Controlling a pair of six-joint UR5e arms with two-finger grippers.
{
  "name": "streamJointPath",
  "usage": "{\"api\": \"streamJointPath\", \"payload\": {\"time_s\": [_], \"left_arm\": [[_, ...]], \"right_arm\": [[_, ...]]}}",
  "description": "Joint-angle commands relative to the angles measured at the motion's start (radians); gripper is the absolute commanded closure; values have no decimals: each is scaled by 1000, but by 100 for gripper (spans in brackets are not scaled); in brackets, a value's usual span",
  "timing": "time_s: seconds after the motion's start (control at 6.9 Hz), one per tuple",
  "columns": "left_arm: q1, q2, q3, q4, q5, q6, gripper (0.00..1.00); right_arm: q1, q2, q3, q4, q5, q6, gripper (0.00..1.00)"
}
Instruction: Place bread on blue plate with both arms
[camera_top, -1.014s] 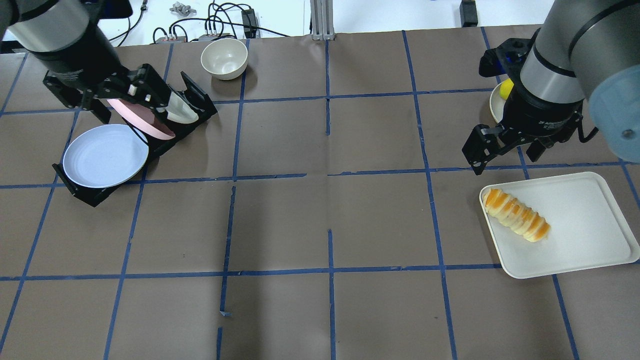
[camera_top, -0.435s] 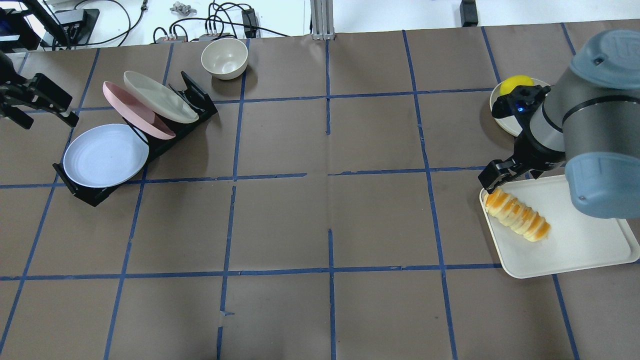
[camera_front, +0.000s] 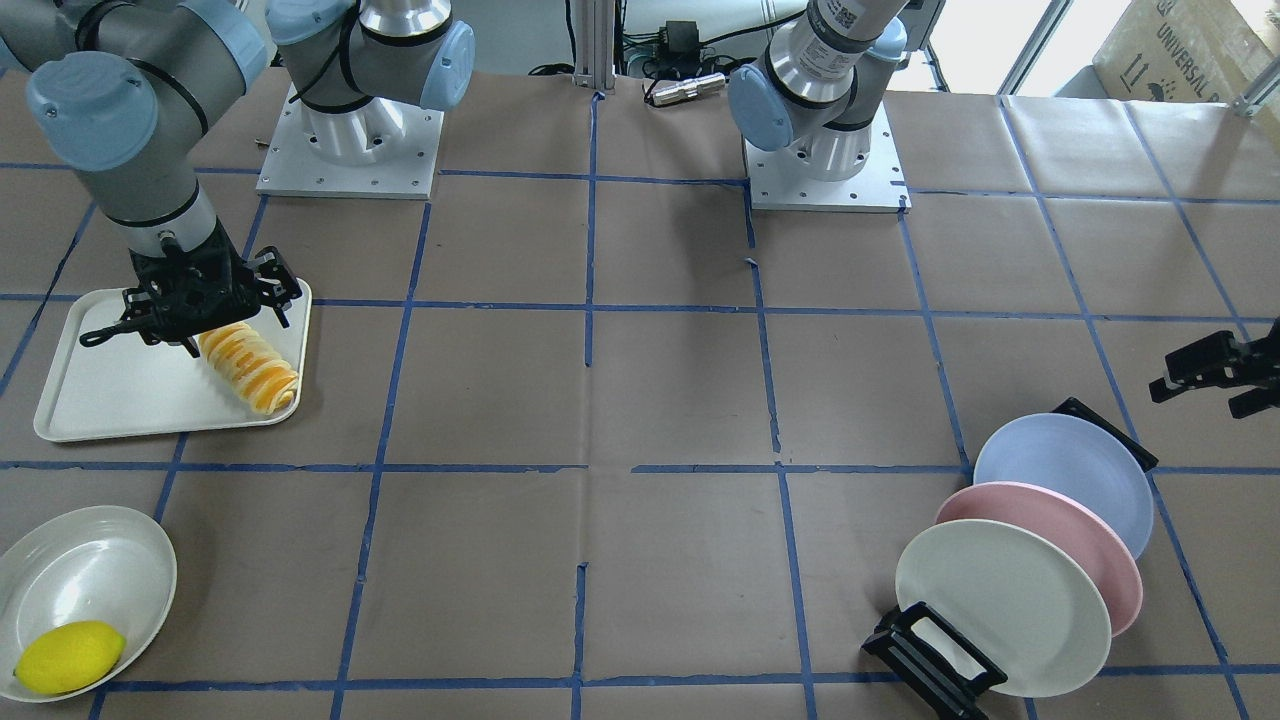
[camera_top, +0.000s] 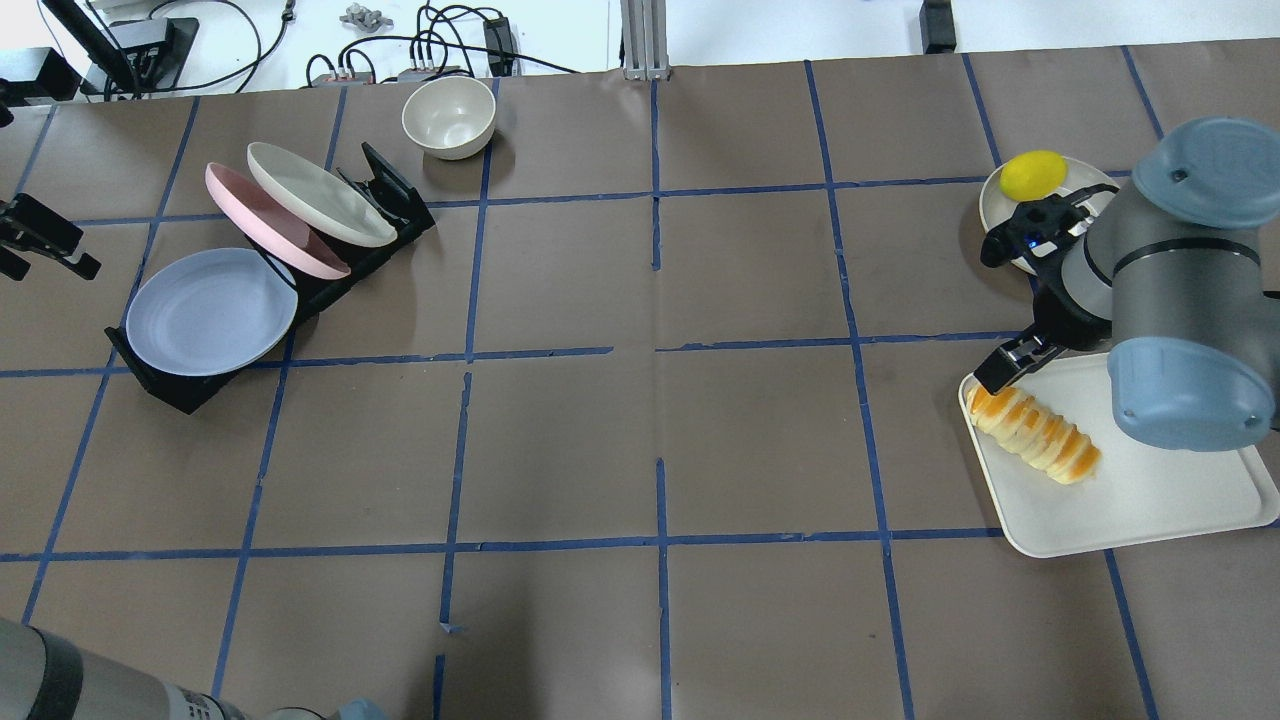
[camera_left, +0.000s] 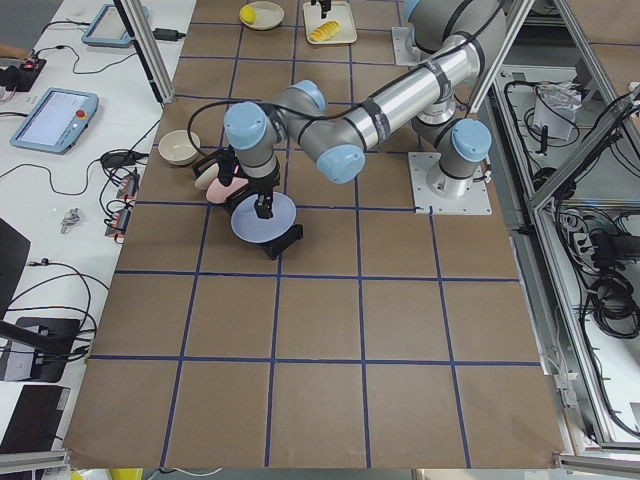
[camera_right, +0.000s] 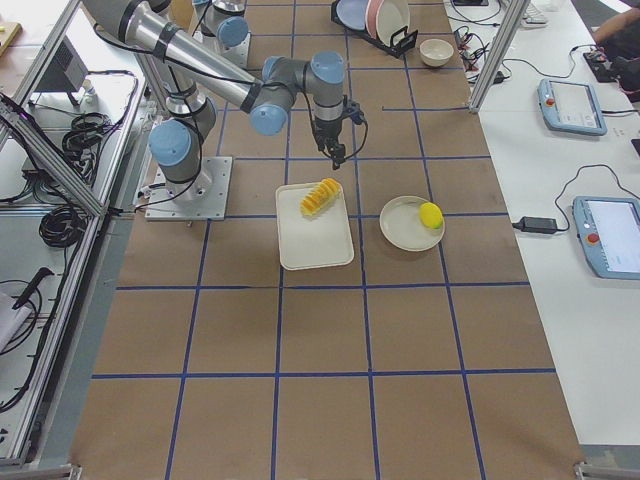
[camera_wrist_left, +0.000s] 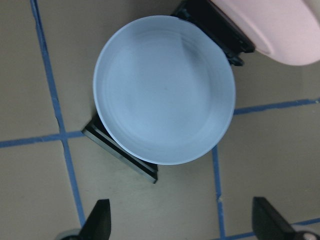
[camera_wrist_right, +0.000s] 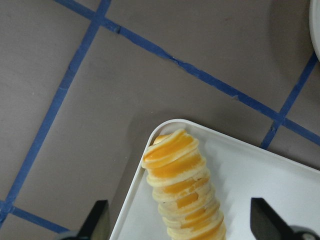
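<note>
The bread (camera_top: 1033, 435), an orange and cream twisted roll, lies on a white tray (camera_top: 1170, 500) at the right; it also shows in the front view (camera_front: 250, 365). My right gripper (camera_top: 1005, 368) is open over the bread's upper-left end. In the right wrist view the bread (camera_wrist_right: 182, 185) lies between the two spread fingertips (camera_wrist_right: 100, 220). The blue plate (camera_top: 210, 310) leans in the front slot of a black rack (camera_top: 390, 200) at the left. My left gripper (camera_top: 45, 250) is open and empty, left of the plate and apart from it. The left wrist view shows the plate (camera_wrist_left: 165, 95) beyond the open fingertips (camera_wrist_left: 100, 220).
A pink plate (camera_top: 270, 220) and a cream plate (camera_top: 320, 195) stand in the same rack behind the blue one. A cream bowl (camera_top: 448, 117) sits at the back. A yellow lemon (camera_top: 1033, 173) lies in a cream dish (camera_top: 1000, 215) behind the tray.
My left gripper has moved from over the rack to the table's left edge. My right gripper has come down from beside the lemon dish to the bread's end.
</note>
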Motion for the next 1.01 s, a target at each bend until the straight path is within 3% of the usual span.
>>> {"api": "streamJointPath", "payload": {"time_s": [0.0,0.14,0.58,0.87], "left_arm": [[43,-192,133,-13,-48,69,0],[66,-241,170,-85,-82,68,0],[65,-346,213,-219,-198,28,2],[59,-371,213,-224,-193,5,7]], "right_arm": [[-28,105,11,-97,0,-25,0],[-28,186,10,-146,-5,-22,0],[-33,212,33,-161,8,-18,3],[-33,201,74,-188,6,-12,82]]}}
